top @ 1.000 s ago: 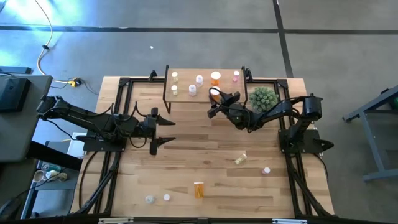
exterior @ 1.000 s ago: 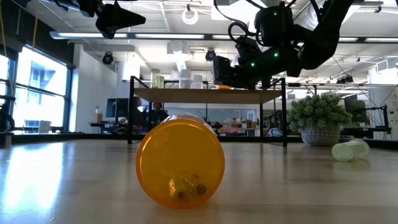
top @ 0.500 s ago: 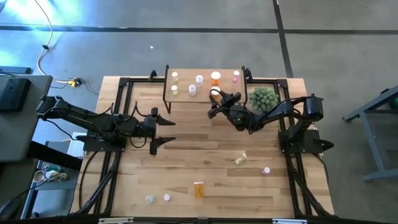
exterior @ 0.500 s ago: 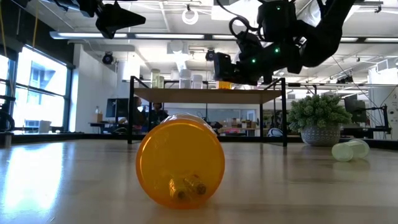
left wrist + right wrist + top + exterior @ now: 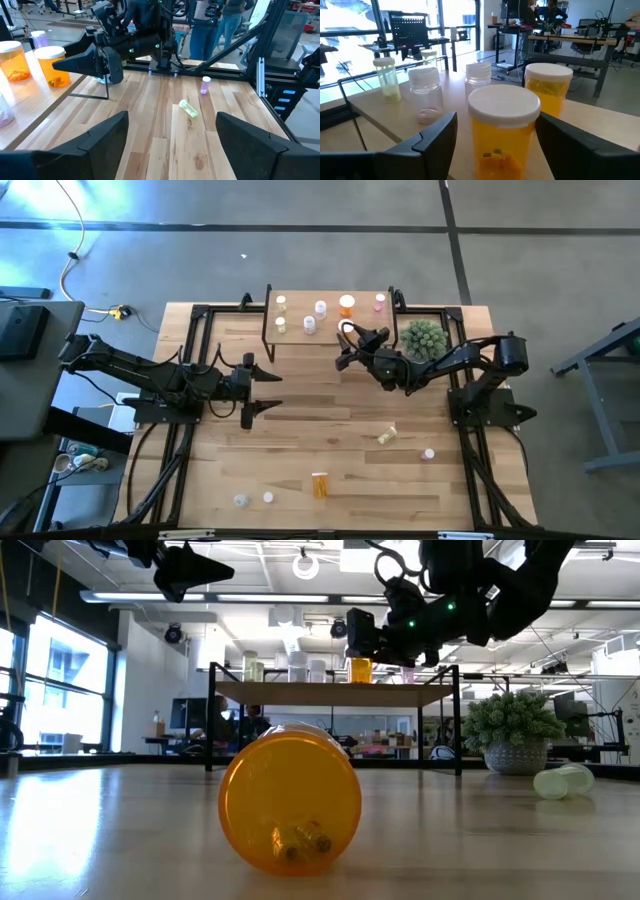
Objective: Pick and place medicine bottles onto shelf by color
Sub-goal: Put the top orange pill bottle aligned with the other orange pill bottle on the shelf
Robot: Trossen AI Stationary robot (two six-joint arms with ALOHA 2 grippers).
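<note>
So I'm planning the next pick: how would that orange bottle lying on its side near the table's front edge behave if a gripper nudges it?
The orange bottle lies on its round side, so it would probably roll off. It looks nearly empty, with only a couple of pills inside, so it is likely light and easily knocked. Its smooth plastic wall may slip under a loose grip.

Open right hand (image 5: 495, 142) around upright orange bottle (image 5: 503, 131), more bottles behind on shelf (image 5: 600, 127)

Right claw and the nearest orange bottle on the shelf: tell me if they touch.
Apart. The right wrist view shows the right claw open, with a gap on the left side of the orange bottle standing on the shelf.
</note>
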